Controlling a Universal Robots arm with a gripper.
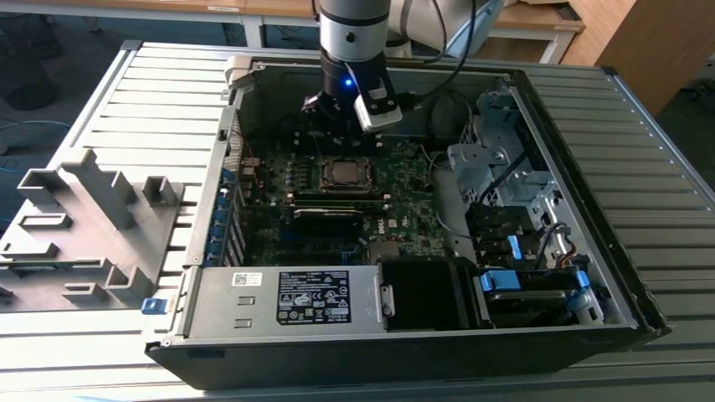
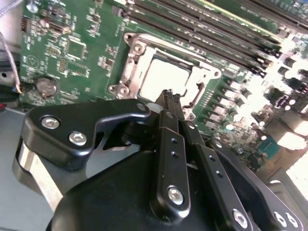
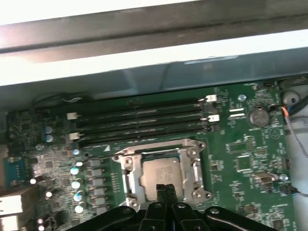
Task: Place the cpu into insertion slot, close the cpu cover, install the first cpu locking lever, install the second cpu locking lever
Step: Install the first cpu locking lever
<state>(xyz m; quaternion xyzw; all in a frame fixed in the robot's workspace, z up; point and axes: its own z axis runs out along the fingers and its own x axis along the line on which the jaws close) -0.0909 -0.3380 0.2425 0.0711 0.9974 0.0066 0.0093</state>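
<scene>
The cpu (image 3: 163, 173) lies flat in the insertion slot, its silvery top showing through the cut-out of the cpu cover (image 3: 129, 166). The cover lies down around the chip (image 2: 166, 77) as a silvery frame (image 2: 144, 48). My gripper (image 3: 165, 188) hovers just above the near edge of the socket, its black fingers pressed together with nothing between them. The tips (image 2: 168, 95) point at the cover's edge. In the exterior view the gripper (image 1: 335, 126) hangs inside the open computer case, just behind the socket (image 1: 344, 174). How the locking levers stand, I cannot tell.
Long black memory slots (image 3: 139, 120) run beside the socket and a coin battery (image 3: 260, 116) sits further along the board. The case holds a power supply (image 1: 301, 297) at the front and drive cages (image 1: 503, 167) on the exterior view's right. A grey fixture (image 1: 90, 226) lies outside on the left.
</scene>
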